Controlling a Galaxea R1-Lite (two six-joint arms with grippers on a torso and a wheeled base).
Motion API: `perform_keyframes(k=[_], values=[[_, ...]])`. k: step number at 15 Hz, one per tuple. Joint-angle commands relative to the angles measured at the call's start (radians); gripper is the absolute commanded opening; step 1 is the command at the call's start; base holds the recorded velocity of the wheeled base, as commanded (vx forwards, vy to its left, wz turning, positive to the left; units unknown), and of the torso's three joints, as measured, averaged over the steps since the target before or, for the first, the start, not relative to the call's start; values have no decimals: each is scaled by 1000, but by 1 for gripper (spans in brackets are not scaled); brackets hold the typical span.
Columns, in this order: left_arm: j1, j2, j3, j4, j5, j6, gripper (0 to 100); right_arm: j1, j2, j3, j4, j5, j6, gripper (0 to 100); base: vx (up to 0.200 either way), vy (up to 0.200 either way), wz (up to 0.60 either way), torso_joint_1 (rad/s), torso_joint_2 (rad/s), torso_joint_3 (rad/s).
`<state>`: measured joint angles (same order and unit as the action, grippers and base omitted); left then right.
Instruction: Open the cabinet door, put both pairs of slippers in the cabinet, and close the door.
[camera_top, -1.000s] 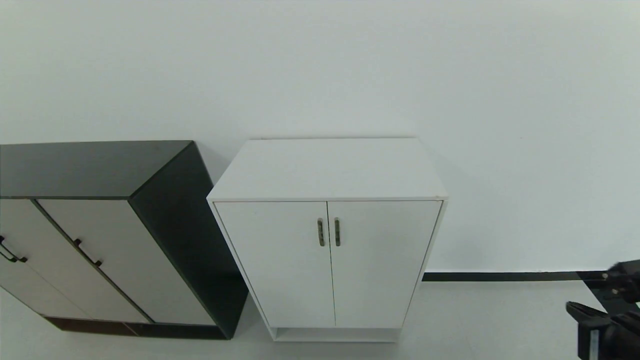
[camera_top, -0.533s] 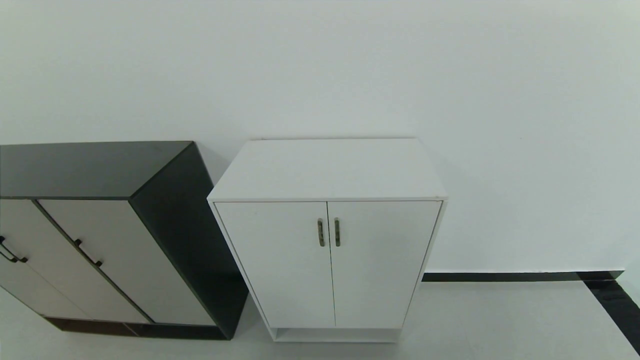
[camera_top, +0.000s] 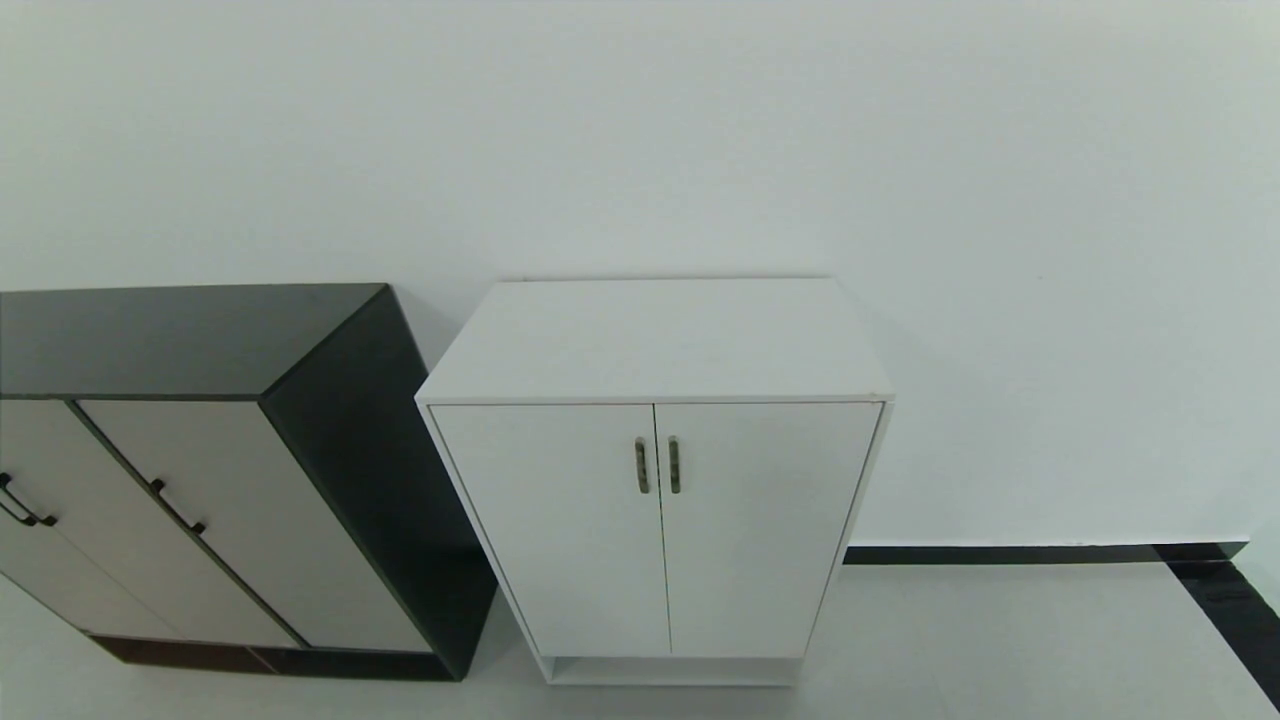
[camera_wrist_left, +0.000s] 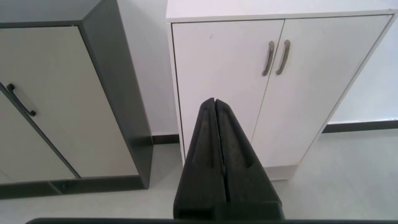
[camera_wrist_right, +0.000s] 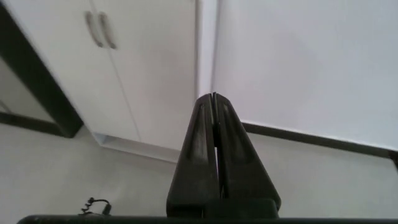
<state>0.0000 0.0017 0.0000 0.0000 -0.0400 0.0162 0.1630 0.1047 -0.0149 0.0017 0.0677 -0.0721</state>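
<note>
White cabinet (camera_top: 655, 340) at the centre of the head view, both doors (camera_top: 560, 530) shut flush, paired handles (camera_top: 642, 465) meeting at the middle seam. Left gripper (camera_wrist_left: 215, 102) and right gripper (camera_wrist_right: 213, 96) stand apart from the cabinet front, fingers pressed together and holding nothing.

With the doors shut and neither handle touched, this reads as either the start or the end of the task, and which one cannot be told. The doors hide the interior, so it cannot be told whether any slippers lie within.

A dark cabinet (camera_top: 200, 340) at 9 o'clock of the white one is cut off at the frame edge. The floor (camera_top: 1000, 640) at 3 o'clock runs out of view.
</note>
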Motion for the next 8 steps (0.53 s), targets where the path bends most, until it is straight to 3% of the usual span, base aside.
perform_keyframes(k=[1, 2, 5, 8], values=[[0, 0, 0, 2, 0, 1, 0, 43, -5, 15, -2, -3, 20, 0, 0, 0, 0, 0, 0, 0], [0, 0, 0, 0, 0, 1, 0, 49, -2, 13, 0, -25, 34, 0, 0, 0, 0, 0, 0, 0], [0, 0, 0, 2, -1, 1, 0, -82, -5, 12, 0, -51, 32, 0, 0, 0, 0, 0, 0, 0], [0, 0, 0, 2, -1, 1, 0, -85, -7, 12, 1, -62, 32, 0, 0, 0, 0, 0, 0, 0]])
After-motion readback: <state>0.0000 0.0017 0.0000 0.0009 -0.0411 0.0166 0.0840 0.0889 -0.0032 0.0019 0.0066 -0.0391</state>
